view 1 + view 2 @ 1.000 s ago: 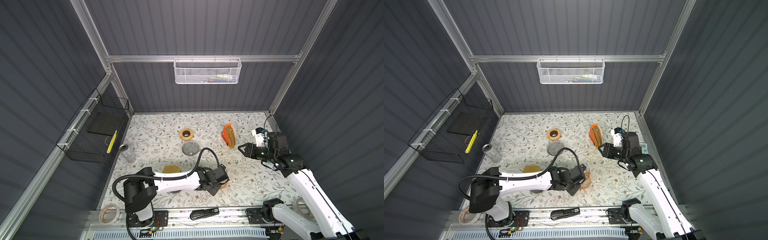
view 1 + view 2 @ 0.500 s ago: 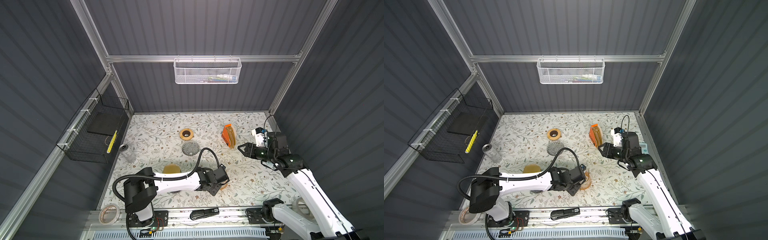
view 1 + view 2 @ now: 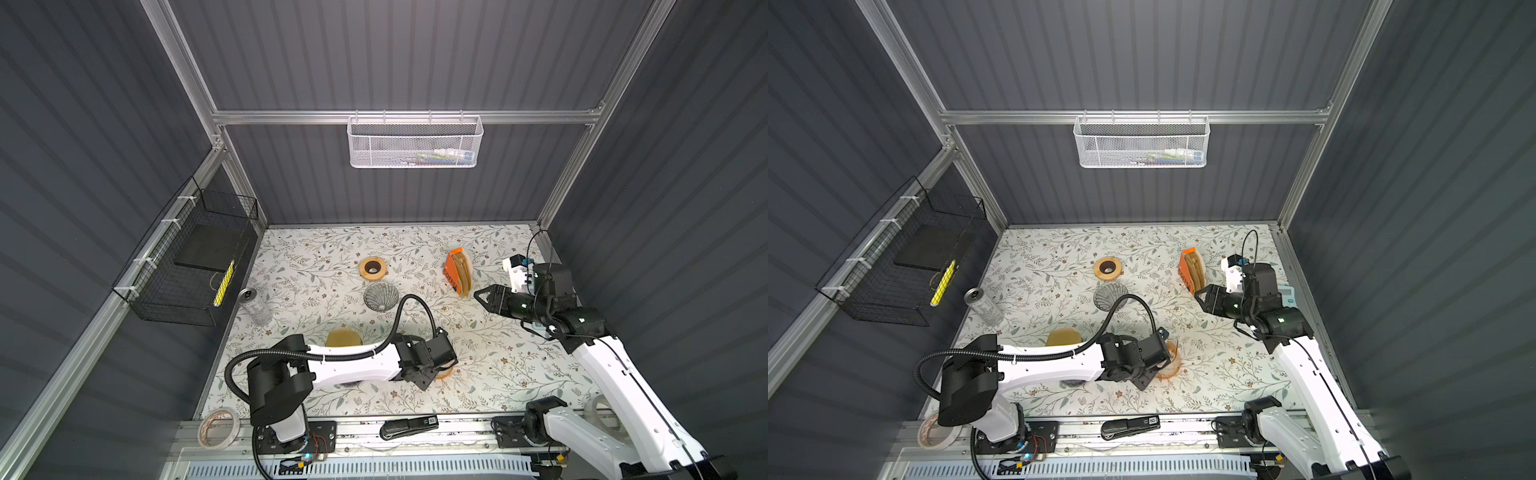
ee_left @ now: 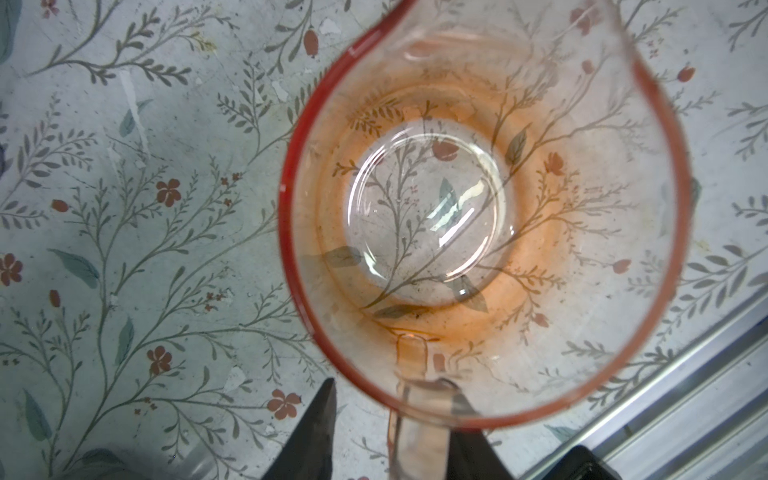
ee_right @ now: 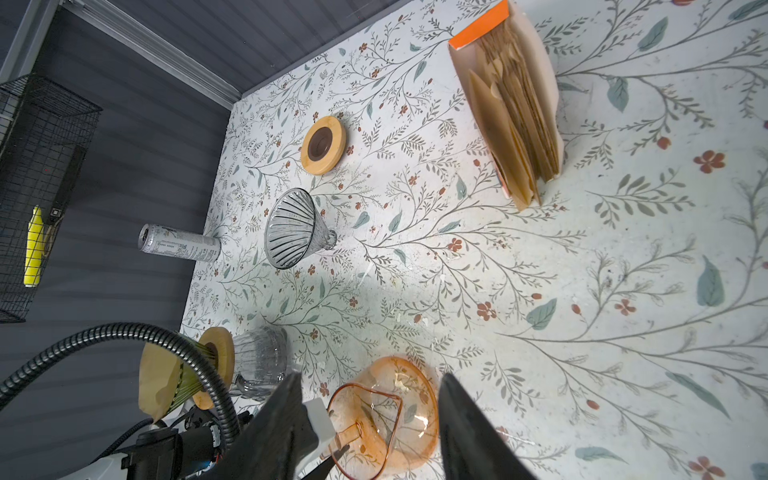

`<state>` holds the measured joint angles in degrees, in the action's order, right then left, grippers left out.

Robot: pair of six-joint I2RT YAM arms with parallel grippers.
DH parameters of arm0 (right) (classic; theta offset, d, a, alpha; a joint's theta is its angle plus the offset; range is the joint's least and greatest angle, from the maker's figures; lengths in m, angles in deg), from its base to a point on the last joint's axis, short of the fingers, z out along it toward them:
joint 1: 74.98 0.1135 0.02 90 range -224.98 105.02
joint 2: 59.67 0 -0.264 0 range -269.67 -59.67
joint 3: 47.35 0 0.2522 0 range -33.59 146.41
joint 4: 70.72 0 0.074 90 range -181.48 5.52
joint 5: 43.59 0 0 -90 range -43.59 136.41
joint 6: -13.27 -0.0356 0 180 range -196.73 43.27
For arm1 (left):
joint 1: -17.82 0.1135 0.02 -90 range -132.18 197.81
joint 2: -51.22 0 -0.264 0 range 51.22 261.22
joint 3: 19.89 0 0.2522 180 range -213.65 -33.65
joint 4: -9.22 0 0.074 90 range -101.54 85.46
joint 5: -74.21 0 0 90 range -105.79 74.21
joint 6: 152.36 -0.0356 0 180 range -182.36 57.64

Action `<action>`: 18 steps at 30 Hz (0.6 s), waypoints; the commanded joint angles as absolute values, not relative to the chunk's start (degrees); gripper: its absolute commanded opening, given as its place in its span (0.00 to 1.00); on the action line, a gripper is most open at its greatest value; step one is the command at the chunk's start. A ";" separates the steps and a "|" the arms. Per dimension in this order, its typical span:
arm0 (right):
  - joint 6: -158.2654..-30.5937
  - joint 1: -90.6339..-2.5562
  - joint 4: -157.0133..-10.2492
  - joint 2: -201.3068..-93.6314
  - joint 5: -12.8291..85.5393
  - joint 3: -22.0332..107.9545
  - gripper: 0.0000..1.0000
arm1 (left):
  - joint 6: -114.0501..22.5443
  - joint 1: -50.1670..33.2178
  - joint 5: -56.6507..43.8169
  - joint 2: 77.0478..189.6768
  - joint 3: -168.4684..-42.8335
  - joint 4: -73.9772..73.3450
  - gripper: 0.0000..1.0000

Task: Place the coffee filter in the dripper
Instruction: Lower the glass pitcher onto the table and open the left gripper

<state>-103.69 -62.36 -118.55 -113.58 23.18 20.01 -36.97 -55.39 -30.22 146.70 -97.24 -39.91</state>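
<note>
Brown coffee filters (image 5: 511, 124) stand in their orange box (image 5: 478, 23), apart from the glass dripper (image 5: 291, 226). Fetching looks unstarted: right gripper (image 3: 478, 296) hangs empty, jaws apart; left gripper (image 4: 392, 384), also parted, straddles the carafe handle (image 4: 417, 440). Next: pinch one filter.

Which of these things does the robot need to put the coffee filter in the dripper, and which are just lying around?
Needed for the job:
- box of paper filters
- ribbed glass dripper

Just lying about:
- drink can
- wooden ring
- orange glass jug
- stapler
- tape roll
</note>
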 commanded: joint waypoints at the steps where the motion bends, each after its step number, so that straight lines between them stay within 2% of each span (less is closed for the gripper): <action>1: -104.15 -62.59 -117.86 -113.55 22.12 20.09 0.54 | -35.95 -55.83 -31.78 144.18 -99.16 -42.37 0.41; 8: -104.35 -62.59 -118.20 -113.89 21.91 21.88 0.54 | -37.13 -55.78 -31.84 140.93 -100.77 -43.50 0.43; 18: -102.57 -60.72 -119.96 -115.75 23.83 25.70 0.48 | -38.80 -55.82 -38.47 137.68 -108.84 -48.88 0.44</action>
